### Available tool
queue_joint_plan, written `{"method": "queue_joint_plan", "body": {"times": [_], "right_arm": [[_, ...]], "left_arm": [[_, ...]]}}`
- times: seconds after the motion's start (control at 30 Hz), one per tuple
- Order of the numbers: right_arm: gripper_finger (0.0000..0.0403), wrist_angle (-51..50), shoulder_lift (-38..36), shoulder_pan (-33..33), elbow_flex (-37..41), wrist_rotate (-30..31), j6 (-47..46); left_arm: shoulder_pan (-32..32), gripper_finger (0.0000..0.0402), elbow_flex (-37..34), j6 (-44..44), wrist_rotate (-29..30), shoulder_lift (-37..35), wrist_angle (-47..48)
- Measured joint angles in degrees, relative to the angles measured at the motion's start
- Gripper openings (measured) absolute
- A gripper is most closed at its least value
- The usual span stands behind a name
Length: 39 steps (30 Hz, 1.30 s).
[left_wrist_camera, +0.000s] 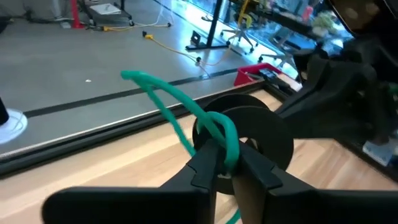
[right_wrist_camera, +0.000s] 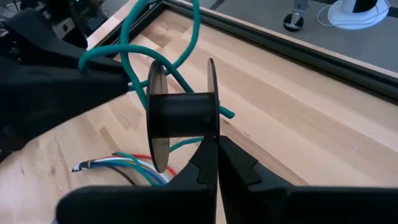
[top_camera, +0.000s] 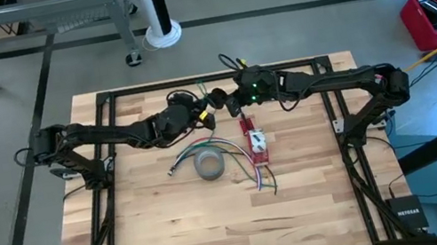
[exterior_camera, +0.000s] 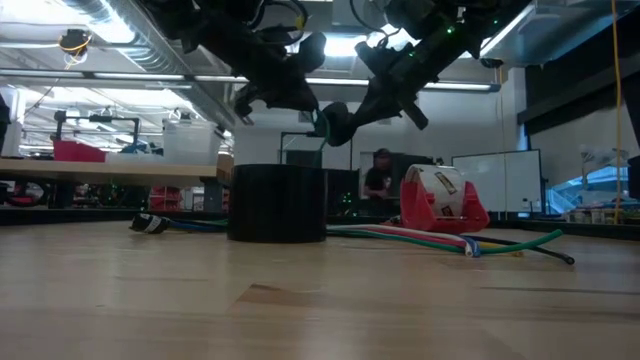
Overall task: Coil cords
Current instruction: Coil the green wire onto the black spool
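We see both arms meeting in the upper centre of the high view, above the counter (top_camera: 155, 224). The right end effector (right_wrist_camera: 217, 144) is clenched on the rim of a black spool (right_wrist_camera: 181, 115), its axle lying across the frame. The left end effector (left_wrist_camera: 225, 163) grasps the green cord (left_wrist_camera: 180, 106), which loops right against that spool. We judge winding turns on the cord crossing the axle; the left end effector is nearer the cord.

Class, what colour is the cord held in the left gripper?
Green. The cord, pinched in the left gripper, shows best in the left wrist view.
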<state>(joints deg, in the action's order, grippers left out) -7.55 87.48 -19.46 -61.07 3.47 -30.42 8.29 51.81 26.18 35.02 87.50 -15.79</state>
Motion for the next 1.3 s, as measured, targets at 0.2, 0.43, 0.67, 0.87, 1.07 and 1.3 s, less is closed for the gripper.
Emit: {"method": "queue_joint_plan", "body": {"times": [0.2,0.43,0.67,0.87,1.07,1.3], "right_arm": [[0.0003,0.0,0.0,0.0,0.0,0.0,0.0],[0.0003,0.0,0.0,0.0,0.0,0.2,0.0],[0.0003,0.0,0.0,-0.1,0.0,1.8,0.3],[0.0003,-0.2,-0.1,0.0,0.0,2.0,0.3],[0.0003,-0.3,-0.1,0.0,-0.1,2.5,0.6],[0.0003,-0.5,-0.1,0.0,-0.1,4.6,0.7]], "left_arm": [[0.0,0.0059,0.0,-3.6,-2.5,0.0,0.5],[-1.4,0.0069,0.0,-1.9,-7.1,0.0,6.4],[-3.9,0.0070,0.0,-1.0,-7.2,0.0,11.7],[-6.4,0.0070,0.0,-0.9,-7.1,0.0,12.7],[-9.3,0.0070,0.0,3.9,-7.1,-0.6,18.5],[-17.2,0.0070,-0.1,8.6,-6.9,-0.9,25.4]]}}
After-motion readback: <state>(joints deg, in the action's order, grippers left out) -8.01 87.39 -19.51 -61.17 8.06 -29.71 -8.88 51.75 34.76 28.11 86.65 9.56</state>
